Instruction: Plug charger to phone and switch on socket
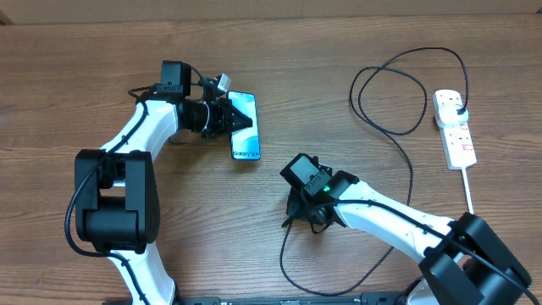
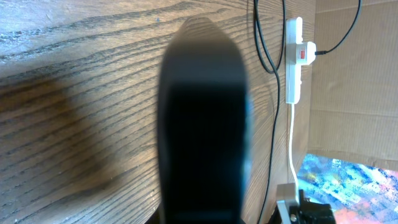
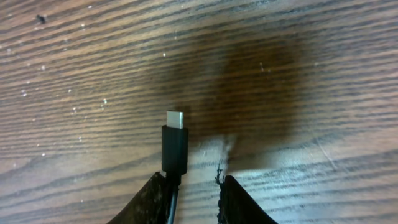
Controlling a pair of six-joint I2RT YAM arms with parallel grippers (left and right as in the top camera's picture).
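Where the right wrist camera looks down, the brown wooden counter [image 3: 280, 74] shows fine ridged grain flecked with pale specks. On it lies the tip of the charger [image 3: 175, 149] — a thin, smooth black cable ending in a boxy black sleeve and a small silver metal connector. The cable runs back along the inner face of one matte black finger of the right gripper [image 3: 193, 183], whose jaws stand apart with bare wood between them, not closed on the cable. From overhead the cable trails in loose loops across the counter to a white plug [image 1: 458, 103] seated in the socket [image 1: 458, 140], a narrow white plastic power strip with red markings and a white cord [image 1: 468, 191], well apart near the right edge. The phone [image 1: 251, 140], a slim rectangle with a glossy light-blue screen, dark rim and white "Galaxy S24" lettering, sits left of centre, clamped by the left gripper [image 1: 240, 119] — one dark finger lies across the screen. In the left wrist view it is only a dark blur. Plain brown cardboard [image 2: 354, 93] stands behind the socket.
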